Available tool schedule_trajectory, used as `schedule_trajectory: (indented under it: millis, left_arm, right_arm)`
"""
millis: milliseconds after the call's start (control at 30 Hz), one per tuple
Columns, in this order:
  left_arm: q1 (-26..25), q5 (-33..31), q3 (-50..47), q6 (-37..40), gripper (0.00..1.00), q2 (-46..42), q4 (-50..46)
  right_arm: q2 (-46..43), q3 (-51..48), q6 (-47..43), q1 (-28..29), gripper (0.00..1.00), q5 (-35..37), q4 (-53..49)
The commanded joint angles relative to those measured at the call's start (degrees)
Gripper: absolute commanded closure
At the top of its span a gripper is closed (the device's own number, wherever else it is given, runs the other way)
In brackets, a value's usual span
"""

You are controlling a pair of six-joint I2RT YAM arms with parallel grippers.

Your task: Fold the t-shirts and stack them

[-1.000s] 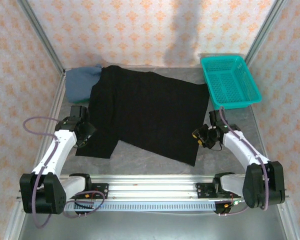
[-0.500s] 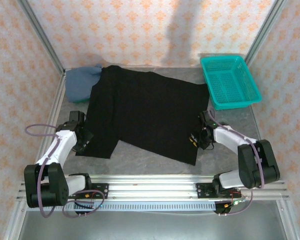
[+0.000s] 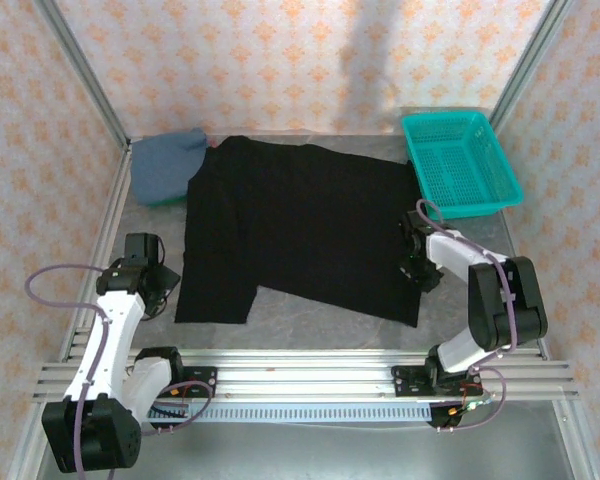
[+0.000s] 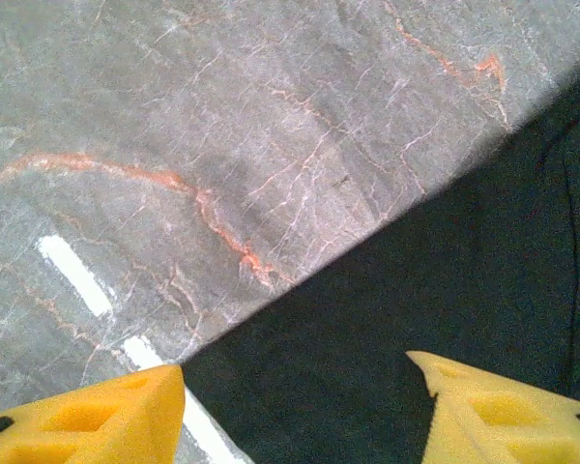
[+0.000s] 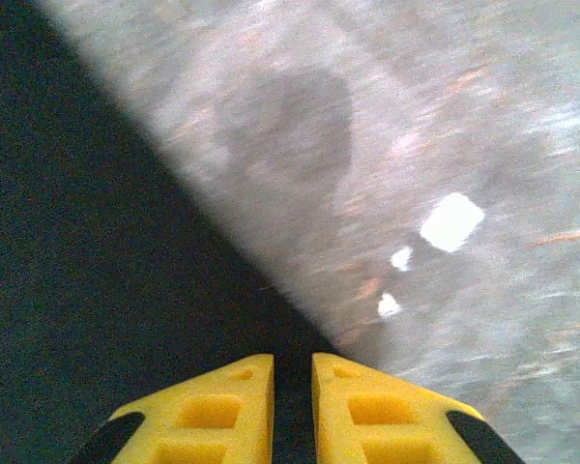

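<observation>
Black t-shirt [image 3: 300, 230] lies spread flat mid-bench: matte soft knit, few wrinkles. Right gripper [image 5: 292, 372] is nearly closed, low over the shirt's right edge. Left gripper [image 4: 295, 382] has its jaws apart over the left hem, holding nothing. For a clean fold, both should bite the hem, then lift level and carry across together (thin cloth, likely to sag). Slate-blue shirt [image 3: 165, 165] sits bunched at the far-left corner. Bench [image 3: 310, 322] is smooth, veined grey.

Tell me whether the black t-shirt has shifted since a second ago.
Yes. The black t-shirt has slid right, its near right corner now further toward the teal basket's side.
</observation>
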Motion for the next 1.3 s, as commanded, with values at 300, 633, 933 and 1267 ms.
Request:
schedule_trajectory:
  millis: [300,633,933,1267]
  left_arm:
    - [-3.4,5.1,-0.5,-2.1,0.32,-1.1,-7.9]
    - [-4.1,7.5,-3.0,1.3,0.24,4.3,-5.6]
    - [-5.0,8.5,-4.6,3.3,0.29,13.1,0.1]
    - [-5.0,11.6,-9.7,1.1,0.62,19.3,15.6]
  right_arm:
    - [-10.3,1.7,-11.1,-7.3,0.57,5.8,-5.1]
    - [-26.2,-0.9,-8.8,-7.5,0.35,-13.7,-14.0]
    - [-29.4,-10.1,-5.9,-11.2,0.37,-17.5,-16.7]
    - [-29.4,-17.4,-2.9,-11.3,0.40,-22.2,-11.4]
